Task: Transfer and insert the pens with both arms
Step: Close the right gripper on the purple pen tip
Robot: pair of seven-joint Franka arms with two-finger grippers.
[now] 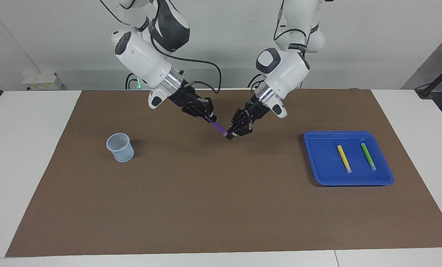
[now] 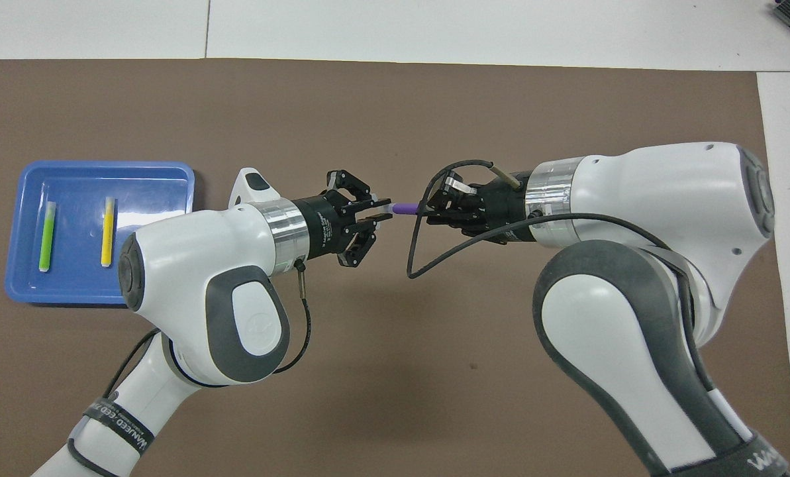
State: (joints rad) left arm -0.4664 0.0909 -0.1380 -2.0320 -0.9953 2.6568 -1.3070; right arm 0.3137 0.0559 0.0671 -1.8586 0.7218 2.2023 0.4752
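Setting: white table w/ brown mat over most of it; plain wall at top of facing view.
Purple pen: mid-frame, in the air over the mat, slanted; each end in a claw, so judged a handover between arms.
Left gripper: pinching the pen's lower end, tips pressed on it; in overhead view at.
Right gripper: clamped on the upper end; both hold at once, prob. so the pen can't drop before one lets go.
Cup: pale mesh pot, centre-left of facing view; likely the insert target, upright, mouth up.
Tray: blue, centre-right of facing view; keeps the waiting pens from rolling.
Yellow pen & green pen: flat in tray, side by side, apart.
Writing: black band low on left arm, bottom left of overhead view, white print, not legible; small print on left wrist, same.
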